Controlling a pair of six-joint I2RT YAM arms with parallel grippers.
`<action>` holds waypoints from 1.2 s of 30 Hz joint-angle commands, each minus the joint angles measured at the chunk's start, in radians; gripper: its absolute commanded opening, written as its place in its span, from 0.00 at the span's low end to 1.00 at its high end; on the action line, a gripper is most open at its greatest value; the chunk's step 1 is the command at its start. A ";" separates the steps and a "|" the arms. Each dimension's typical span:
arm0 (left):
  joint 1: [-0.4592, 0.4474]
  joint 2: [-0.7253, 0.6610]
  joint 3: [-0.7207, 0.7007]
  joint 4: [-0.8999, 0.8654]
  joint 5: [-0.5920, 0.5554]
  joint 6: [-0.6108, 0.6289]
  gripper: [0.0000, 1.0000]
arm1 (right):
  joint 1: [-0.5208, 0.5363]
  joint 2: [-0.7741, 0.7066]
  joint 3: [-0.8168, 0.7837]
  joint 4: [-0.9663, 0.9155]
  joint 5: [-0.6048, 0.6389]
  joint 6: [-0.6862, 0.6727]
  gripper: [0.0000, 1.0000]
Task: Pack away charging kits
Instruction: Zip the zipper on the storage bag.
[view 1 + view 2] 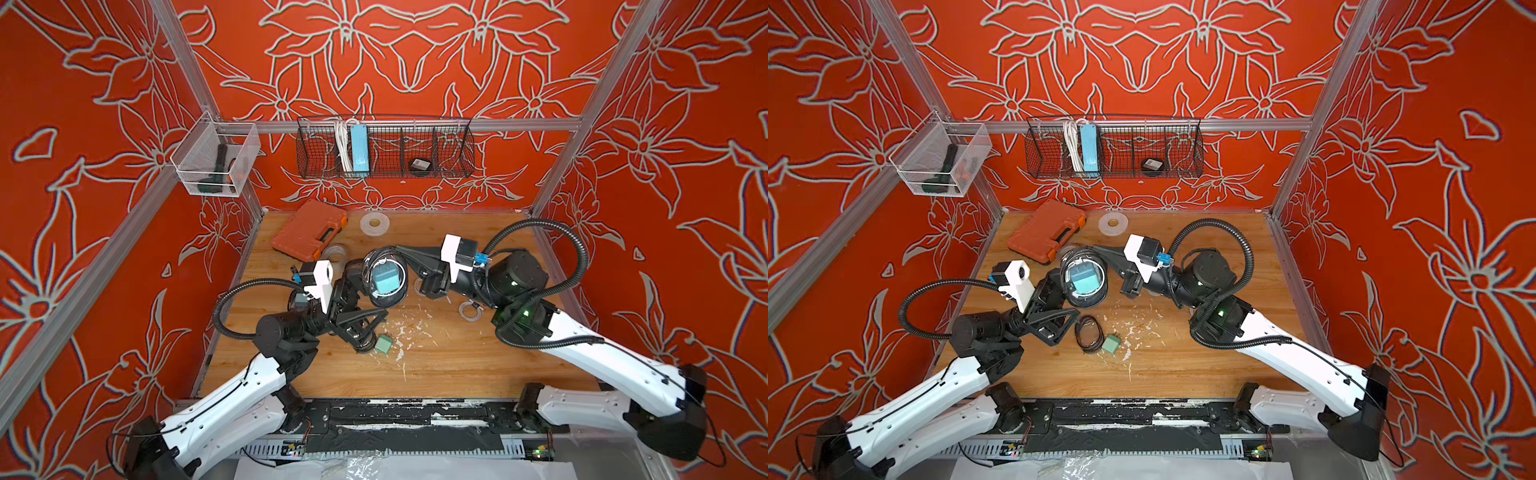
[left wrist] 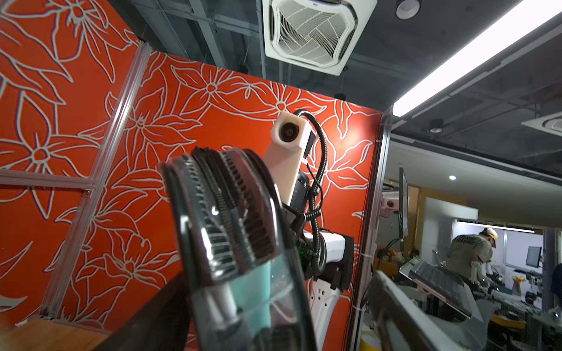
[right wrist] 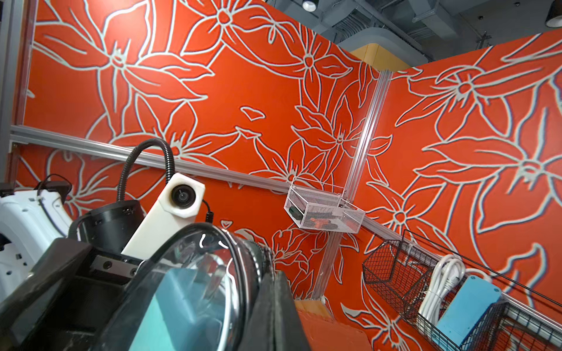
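A clear-topped, black-rimmed pouch (image 1: 384, 297) (image 1: 1084, 297) hangs above the table's middle with a teal plug adapter (image 1: 386, 278) (image 1: 1082, 279) inside it. My right gripper (image 1: 400, 249) (image 3: 275, 304) is shut on the pouch's zipper edge. On the opposite side my left gripper (image 1: 356, 272) (image 2: 273, 319) is open, and the pouch (image 2: 231, 228) stands between its spread fingers. A second green-teal adapter (image 1: 383, 344) lies on the table beside a dark coiled cable (image 1: 1088, 334). A white coiled cable (image 1: 469, 309) lies under the right arm.
An orange tool case (image 1: 309, 230) and a white tape roll (image 1: 374, 223) lie at the back of the wooden table. The wall's wire basket (image 1: 453, 149) holds a blue power strip (image 1: 358, 149) and a small black item with a pale label. A mesh bin (image 1: 214, 160) hangs at the left.
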 commanded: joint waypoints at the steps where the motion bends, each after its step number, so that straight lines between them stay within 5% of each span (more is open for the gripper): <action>1: -0.001 -0.013 -0.007 0.105 -0.100 -0.040 0.85 | 0.031 0.029 0.047 0.147 0.080 0.067 0.00; 8: -0.001 -0.037 -0.028 0.079 -0.242 -0.034 0.84 | 0.116 0.057 0.049 0.200 0.229 0.089 0.00; 13: -0.001 -0.023 -0.023 0.102 -0.236 -0.052 0.79 | 0.163 0.046 0.042 0.202 0.291 0.058 0.00; 19: -0.001 -0.011 0.007 0.077 -0.228 -0.069 0.54 | 0.171 0.040 0.037 0.196 0.290 0.060 0.00; 27: -0.001 -0.024 0.050 -0.037 -0.250 -0.037 0.05 | 0.172 0.031 0.012 0.169 0.345 0.017 0.00; 36: -0.001 -0.077 0.190 -0.534 -0.182 0.144 0.00 | 0.111 -0.016 0.118 -0.201 0.289 -0.155 0.00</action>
